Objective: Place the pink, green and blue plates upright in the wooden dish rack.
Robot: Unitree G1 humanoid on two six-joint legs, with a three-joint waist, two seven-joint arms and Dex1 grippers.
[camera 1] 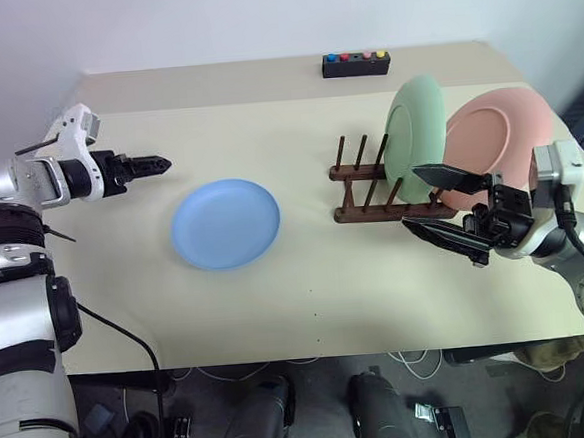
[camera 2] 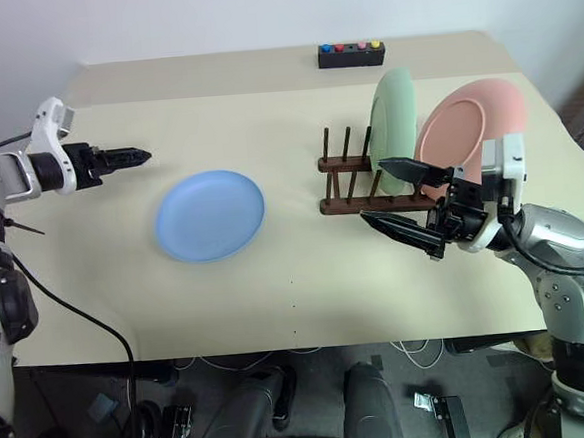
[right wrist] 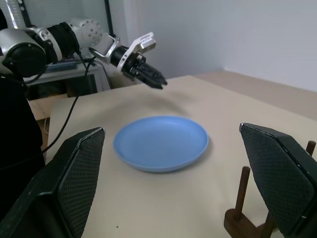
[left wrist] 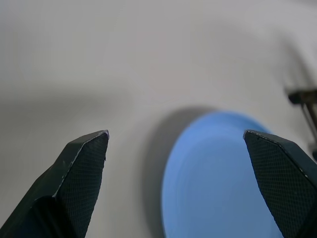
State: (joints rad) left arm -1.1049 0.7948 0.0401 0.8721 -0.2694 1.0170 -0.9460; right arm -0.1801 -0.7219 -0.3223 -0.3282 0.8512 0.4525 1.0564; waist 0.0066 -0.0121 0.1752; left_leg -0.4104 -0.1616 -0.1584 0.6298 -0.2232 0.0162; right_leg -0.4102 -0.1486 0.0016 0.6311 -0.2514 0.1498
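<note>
The blue plate (camera 1: 225, 224) lies flat on the beige table (camera 1: 278, 310), left of the wooden dish rack (camera 1: 368, 187). In the rack the green plate (camera 1: 416, 122) stands upright. The pink plate (camera 1: 499, 136) stands upright at the rack's right end, its lower edge hidden behind my right gripper (camera 1: 411, 199). That gripper hangs open and empty just in front of the rack, pointing left. Left of the blue plate and above the table, my left gripper (camera 1: 158, 165) points toward the plate. Its fingers (left wrist: 84, 163) are spread wide and hold nothing, with the blue plate (left wrist: 218, 178) between and beyond them.
A black box with coloured buttons (camera 1: 356, 64) sits at the table's far edge behind the rack. Several free pegs (camera 1: 356, 154) stand at the rack's left end. Bare tabletop surrounds the blue plate, and the table's near edge runs close in front.
</note>
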